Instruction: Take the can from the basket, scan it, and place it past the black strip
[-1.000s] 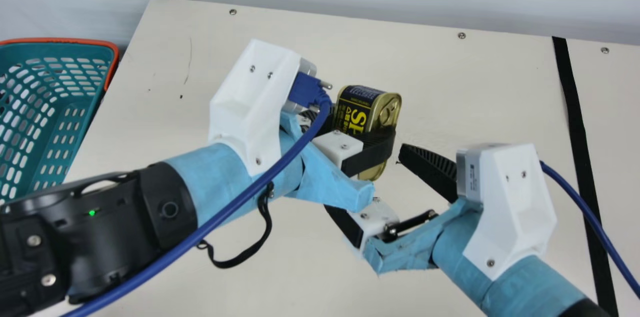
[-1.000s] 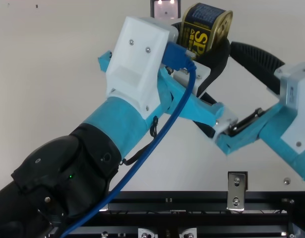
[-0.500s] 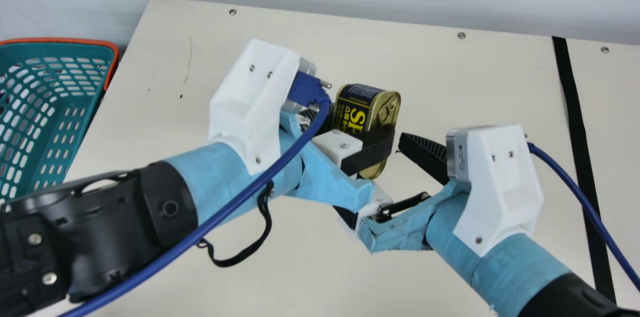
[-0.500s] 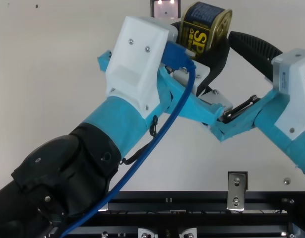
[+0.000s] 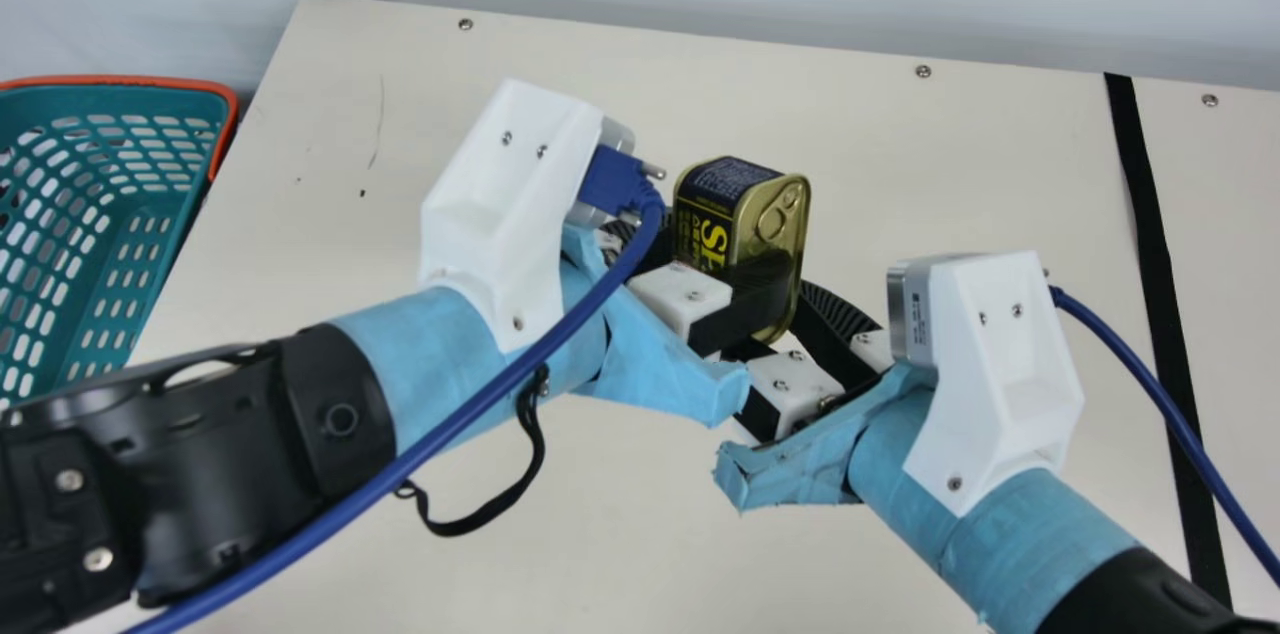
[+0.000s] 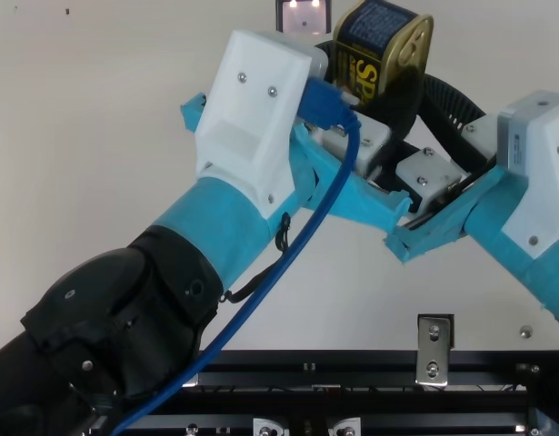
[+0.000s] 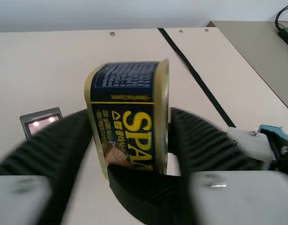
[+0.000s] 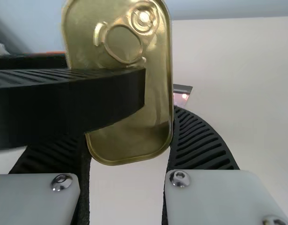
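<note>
Above the cream counter (image 5: 520, 534), my left end effector (image 5: 727, 249) clasped the gold-and-navy rectangular metal can (image 5: 740, 189); my right end effector (image 8: 128, 133) pinched its lower part, likely for a handover toward the flat black strip (image 5: 1155, 274) beyond it.

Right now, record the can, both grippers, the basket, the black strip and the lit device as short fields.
can: gold and dark blue, pull-ring lid on
left gripper: closed on the can
right gripper: closed on the can's lid end
basket: at the main view's left
lit device: on the table
black strip: can not yet past it
</note>
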### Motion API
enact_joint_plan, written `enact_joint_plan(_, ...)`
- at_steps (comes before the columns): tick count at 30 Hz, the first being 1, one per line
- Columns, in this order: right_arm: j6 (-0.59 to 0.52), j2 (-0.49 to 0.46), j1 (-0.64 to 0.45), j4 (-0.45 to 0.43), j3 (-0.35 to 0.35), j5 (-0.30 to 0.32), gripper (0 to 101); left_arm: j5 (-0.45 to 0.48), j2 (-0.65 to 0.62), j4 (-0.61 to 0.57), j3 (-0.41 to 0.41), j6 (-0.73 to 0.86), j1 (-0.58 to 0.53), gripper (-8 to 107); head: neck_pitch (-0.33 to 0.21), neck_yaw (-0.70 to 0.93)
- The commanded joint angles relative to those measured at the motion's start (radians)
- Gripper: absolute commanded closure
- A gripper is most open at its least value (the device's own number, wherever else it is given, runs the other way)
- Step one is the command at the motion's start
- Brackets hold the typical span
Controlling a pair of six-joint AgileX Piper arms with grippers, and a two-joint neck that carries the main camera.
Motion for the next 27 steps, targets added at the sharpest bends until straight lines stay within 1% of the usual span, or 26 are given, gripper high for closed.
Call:
enact_joint_plan(1, 0.0, 0.0, 0.0, 0.0, 0.0, 0.0, 101, 0.0, 0.0, 0.0, 0.0, 0.0, 0.0, 9, 0.0, -0.002)
enact_joint_plan(3, 0.0, 0.002, -0.001, 0.0, 0.002, 0.009, 101, 0.0, 0.0, 0.0, 0.0, 0.0, 0.0, 9, 0.0, -0.002)
enact_joint_plan(4, 0.0, 0.002, -0.001, 0.0, 0.002, 0.009, 101, 0.0, -0.001, -0.041, -0.003, 0.045, 0.008, 9, 0.0, -0.002)
enact_joint_plan(8, 0.0, 0.003, -0.001, 0.0, 0.003, 0.018, 101, -0.008, -0.007, -0.058, -0.011, 0.061, 0.031, 9, 0.0, -0.002)
enact_joint_plan(10, 0.0, 0.003, -0.001, 0.0, 0.003, 0.018, 101, -0.016, -0.015, -0.06, -0.017, 0.065, 0.06, 9, 0.0, -0.002)
enact_joint_plan(13, 0.0, 0.003, -0.001, 0.0, 0.003, 0.022, 101, -0.026, -0.032, -0.032, -0.026, 0.043, 0.115, 9, 0.0, -0.002)
enact_joint_plan(19, 0.0, 0.003, -0.001, 0.0, 0.003, 0.023, 101, -0.002, -0.082, 0.101, -0.036, -0.081, 0.207, 9, 0.0, -0.002)
enact_joint_plan(23, 0.0, 0.003, -0.001, 0.0, 0.003, 0.023, 101, 0.047, -0.121, 0.216, -0.021, -0.184, 0.233, 9, 0.0, -0.002)
enact_joint_plan(27, 0.0, 0.003, -0.001, 0.0, 0.003, 0.023, 101, 0.11, -0.164, 0.333, 0.016, -0.288, 0.236, 9, 0.0, -0.002)
